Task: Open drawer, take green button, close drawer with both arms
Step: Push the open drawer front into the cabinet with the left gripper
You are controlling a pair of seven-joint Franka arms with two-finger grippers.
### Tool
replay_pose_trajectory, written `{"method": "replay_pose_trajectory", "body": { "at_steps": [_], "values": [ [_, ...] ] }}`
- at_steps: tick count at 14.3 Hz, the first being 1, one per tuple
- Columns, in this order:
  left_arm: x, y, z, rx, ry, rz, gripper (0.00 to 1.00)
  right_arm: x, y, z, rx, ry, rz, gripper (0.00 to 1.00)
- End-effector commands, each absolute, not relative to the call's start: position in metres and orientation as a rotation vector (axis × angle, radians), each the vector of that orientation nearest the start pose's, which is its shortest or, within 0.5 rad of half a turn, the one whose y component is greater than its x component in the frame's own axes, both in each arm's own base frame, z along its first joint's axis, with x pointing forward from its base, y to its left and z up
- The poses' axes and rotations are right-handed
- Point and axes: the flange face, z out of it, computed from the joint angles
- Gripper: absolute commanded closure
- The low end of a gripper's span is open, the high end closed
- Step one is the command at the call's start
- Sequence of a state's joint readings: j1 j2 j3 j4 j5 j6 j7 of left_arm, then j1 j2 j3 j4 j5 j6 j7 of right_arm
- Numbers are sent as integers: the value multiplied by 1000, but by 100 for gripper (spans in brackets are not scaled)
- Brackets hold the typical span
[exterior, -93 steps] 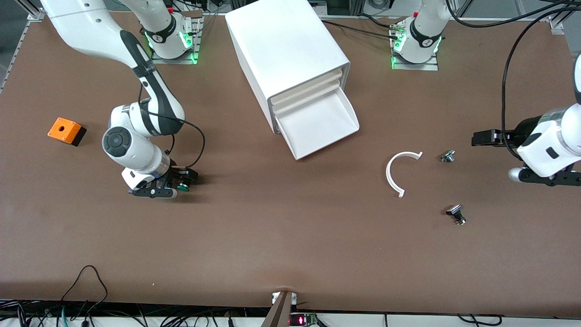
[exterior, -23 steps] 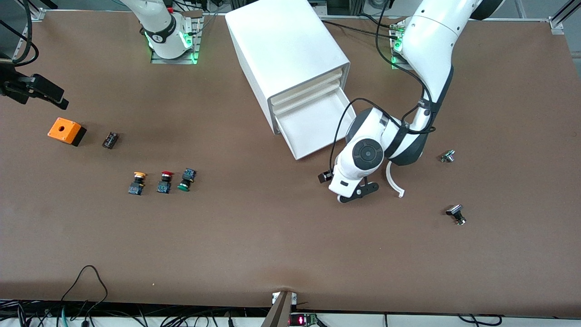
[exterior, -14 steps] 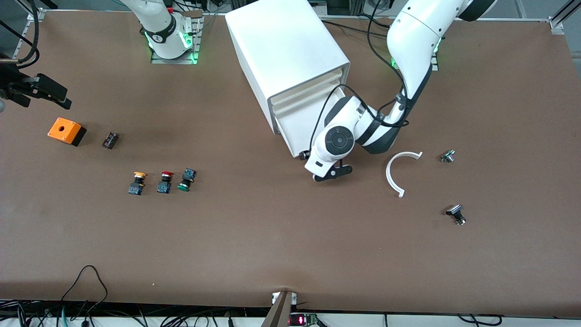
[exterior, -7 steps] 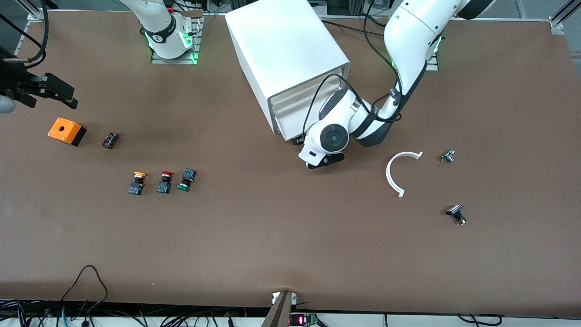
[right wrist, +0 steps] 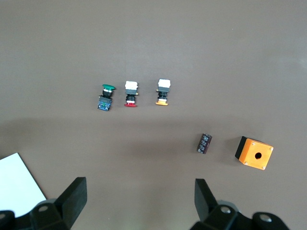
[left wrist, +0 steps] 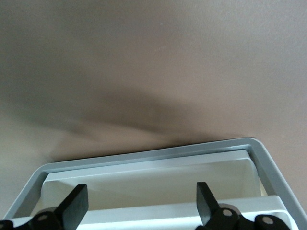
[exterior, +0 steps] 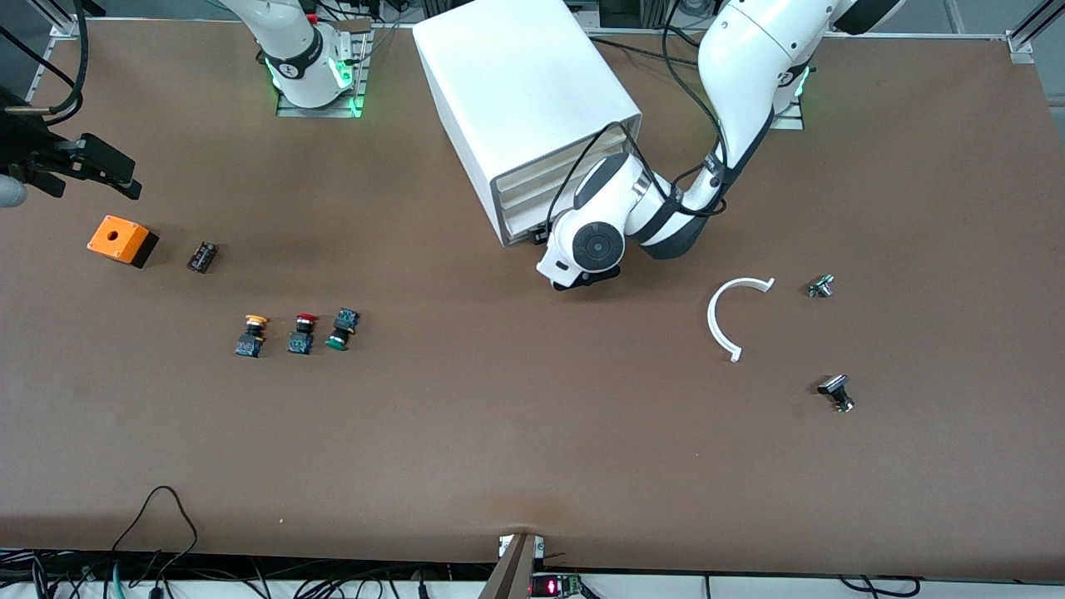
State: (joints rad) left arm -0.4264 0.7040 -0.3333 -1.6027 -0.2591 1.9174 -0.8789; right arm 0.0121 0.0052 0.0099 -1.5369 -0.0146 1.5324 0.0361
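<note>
The left gripper (exterior: 545, 243) sits at the drawer (left wrist: 148, 184) front, fingers (left wrist: 74, 206) apart. The green button (exterior: 339, 330) lies on open desk (exterior: 499, 433). The right gripper (exterior: 79, 162) waits high, fingers (right wrist: 72, 196) apart.

White arms (exterior: 740, 66), dark bands, black cables

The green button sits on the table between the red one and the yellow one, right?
Not quite. In the front view the green button is at the end of the row, toward the cabinet. The red button is the one in the middle, between the green one and the yellow button. All three do sit on the table.
</note>
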Motion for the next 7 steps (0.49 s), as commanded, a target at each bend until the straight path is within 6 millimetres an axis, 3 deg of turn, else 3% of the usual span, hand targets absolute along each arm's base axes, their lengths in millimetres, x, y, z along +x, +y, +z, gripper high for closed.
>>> {"method": "replay_pose_trajectory", "body": {
  "at_steps": [1, 5, 7],
  "values": [
    [462, -455, 224, -3017, -432, 948, 1, 551, 9, 638, -3162, -4, 12, 1],
    [459, -460, 228, -3022, -446, 985, 1, 553, 8, 635, -3152, 3, 14, 1],
    [465, -453, 233, -3011, -447, 1003, 1, 553, 8, 636, -3151, 3, 14, 1]
  ]
}}
